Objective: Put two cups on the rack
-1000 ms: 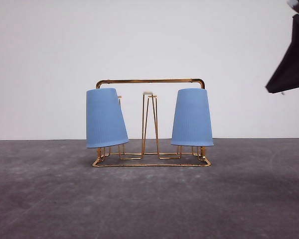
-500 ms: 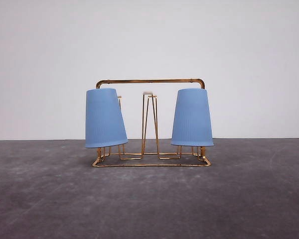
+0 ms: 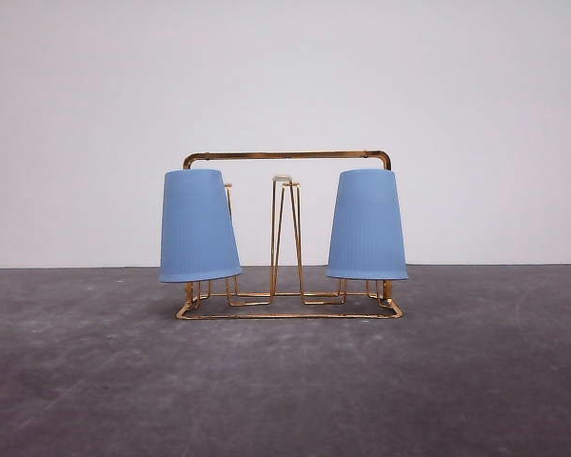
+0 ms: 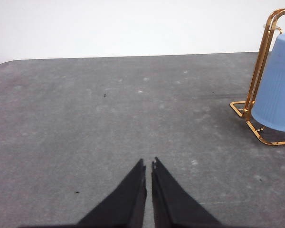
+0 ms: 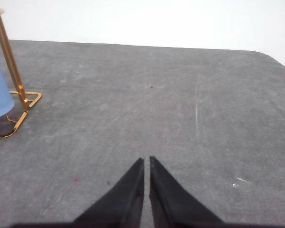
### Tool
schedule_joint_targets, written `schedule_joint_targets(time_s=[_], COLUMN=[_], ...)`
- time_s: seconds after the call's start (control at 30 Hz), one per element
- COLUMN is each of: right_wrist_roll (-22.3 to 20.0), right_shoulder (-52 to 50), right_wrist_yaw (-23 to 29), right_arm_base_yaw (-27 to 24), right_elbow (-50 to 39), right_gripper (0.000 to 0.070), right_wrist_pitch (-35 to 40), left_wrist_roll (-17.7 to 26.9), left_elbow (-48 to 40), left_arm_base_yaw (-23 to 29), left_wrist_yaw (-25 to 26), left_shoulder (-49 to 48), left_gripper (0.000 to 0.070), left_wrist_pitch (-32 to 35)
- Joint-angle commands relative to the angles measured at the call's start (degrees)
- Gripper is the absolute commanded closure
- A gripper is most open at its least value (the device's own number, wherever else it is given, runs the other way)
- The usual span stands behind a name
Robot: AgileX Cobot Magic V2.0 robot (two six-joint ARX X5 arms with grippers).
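Two cups hang upside down on one rack (image 3: 287, 228): left cup (image 3: 199, 227) at 9 o'clock, seemingly tilted; right cup (image 3: 366, 226) at 3. Left gripper (image 4: 148, 167) and right gripper (image 5: 147, 163) are both closed, empty.

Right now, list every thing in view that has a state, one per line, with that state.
left cup: upside down on the rack, tilted, rim off the table.
right cup: upside down on the rack, nearly upright.
rack: standing on the table, middle prong bare.
left gripper: shut, holding nothing, over bare table.
right gripper: shut, holding nothing, over bare table.
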Motion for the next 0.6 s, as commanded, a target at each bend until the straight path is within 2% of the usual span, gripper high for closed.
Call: schedule_joint_targets(time_s=[0.0,0.57], right_wrist_roll=[0.73,0.73], right_shoulder=[-0.04,-0.04], right_wrist_yaw=[0.01,0.03], right_arm_base_yaw=[-0.02,-0.02], right_elbow=[-0.24,-0.24], right_gripper=[0.0682,0.0682], right_wrist_pitch=[0.81,0.74], left_wrist_roll=[-0.44,-0.44], left_elbow=[-0.81,-0.81], left_arm_base_yaw=[-0.09,-0.09], left_wrist_yaw=[-0.01,0.0], left_shoulder=[-0.02,-0.02], left_gripper=[0.07,0.07], left_wrist_pitch=[0.6,0.6])
